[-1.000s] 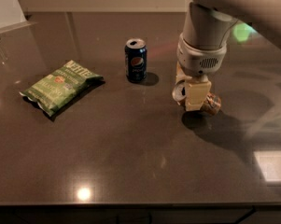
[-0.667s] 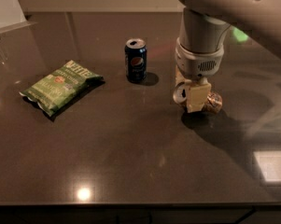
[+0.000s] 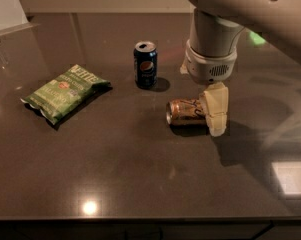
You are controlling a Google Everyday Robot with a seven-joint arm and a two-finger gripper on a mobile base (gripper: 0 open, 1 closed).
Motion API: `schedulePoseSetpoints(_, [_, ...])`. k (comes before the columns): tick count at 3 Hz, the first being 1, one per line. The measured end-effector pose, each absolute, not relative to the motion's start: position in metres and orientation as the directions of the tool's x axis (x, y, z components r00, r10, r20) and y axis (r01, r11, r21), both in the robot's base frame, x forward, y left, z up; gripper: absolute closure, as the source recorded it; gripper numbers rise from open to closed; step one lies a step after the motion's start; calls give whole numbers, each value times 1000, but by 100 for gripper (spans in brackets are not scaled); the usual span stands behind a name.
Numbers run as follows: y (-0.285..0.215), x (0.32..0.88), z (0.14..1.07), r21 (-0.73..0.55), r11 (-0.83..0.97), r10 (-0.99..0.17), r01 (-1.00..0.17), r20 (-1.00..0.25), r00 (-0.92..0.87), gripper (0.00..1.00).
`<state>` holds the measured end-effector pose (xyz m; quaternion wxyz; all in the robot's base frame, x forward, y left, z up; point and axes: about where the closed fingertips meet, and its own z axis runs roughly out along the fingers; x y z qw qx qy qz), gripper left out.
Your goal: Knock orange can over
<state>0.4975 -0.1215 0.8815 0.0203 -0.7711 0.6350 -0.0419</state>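
Note:
The orange can [image 3: 184, 112] lies on its side on the dark table [image 3: 140, 174], right of centre. It is coppery brown with pale swirls, and its silver end points left. My gripper [image 3: 213, 115] hangs from the big white arm [image 3: 212, 49] and stands at the can's right end, touching or almost touching it. The gripper hides that end of the can.
A dark blue Pepsi can [image 3: 145, 64] stands upright behind and left of the orange can. A green chip bag [image 3: 65, 92] lies flat at the left. The table's front edge runs along the bottom of the view.
The orange can was mostly hidden behind my gripper. It now lies on its side, sticking out to the gripper's left. The Pepsi can and the bag have not moved.

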Motion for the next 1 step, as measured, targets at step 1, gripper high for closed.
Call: schedulePoseSetpoints(1, [-121,498,882,-85,-193,-981,-978,39,190,0])
